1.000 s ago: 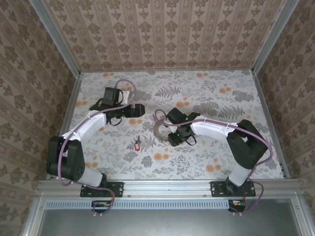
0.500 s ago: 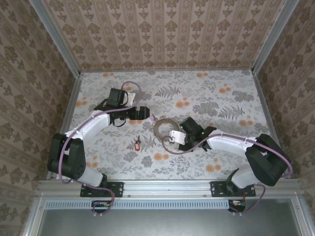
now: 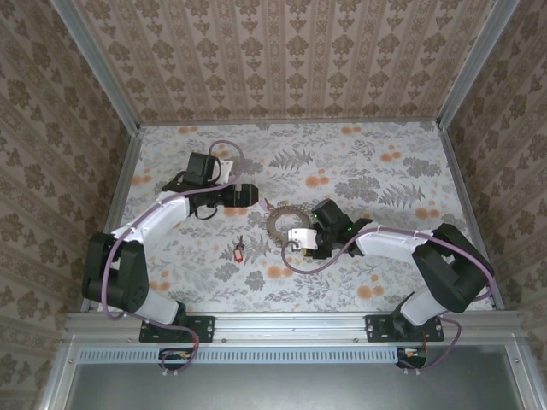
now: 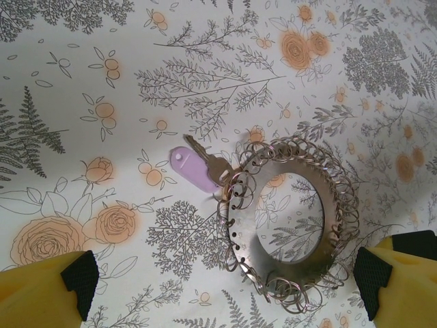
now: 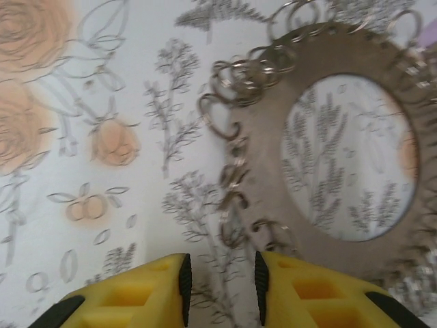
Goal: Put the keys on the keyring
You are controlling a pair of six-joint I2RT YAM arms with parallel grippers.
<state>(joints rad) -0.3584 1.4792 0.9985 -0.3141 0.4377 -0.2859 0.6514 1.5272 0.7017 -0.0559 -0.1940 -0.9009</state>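
The keyring [image 3: 273,224] is a flat grey metal ring edged with several small wire loops, lying on the floral table. A purple-tagged key [image 4: 192,167] hangs on its edge. The red-headed key [image 3: 238,249] lies loose on the table, left of and nearer than the ring. My left gripper [image 3: 255,198] hovers at the ring's far-left side. Its yellow fingers [image 4: 48,290] are spread wide, with the keyring [image 4: 240,232] between and ahead of them. My right gripper [image 3: 296,242] sits low at the ring's near-right edge. It is open on a narrow gap [image 5: 220,290], just short of the keyring [image 5: 263,157].
Metal rails [image 3: 128,184] fence the table left and right, with patterned walls behind. Purple cables [image 3: 320,263] loop along both arms. Bare floral tabletop [image 3: 376,162] stretches behind and to the right of the ring.
My right gripper turned but stayed close to the ring's near-right edge. The left gripper edged slightly toward the ring. The red key stayed put.
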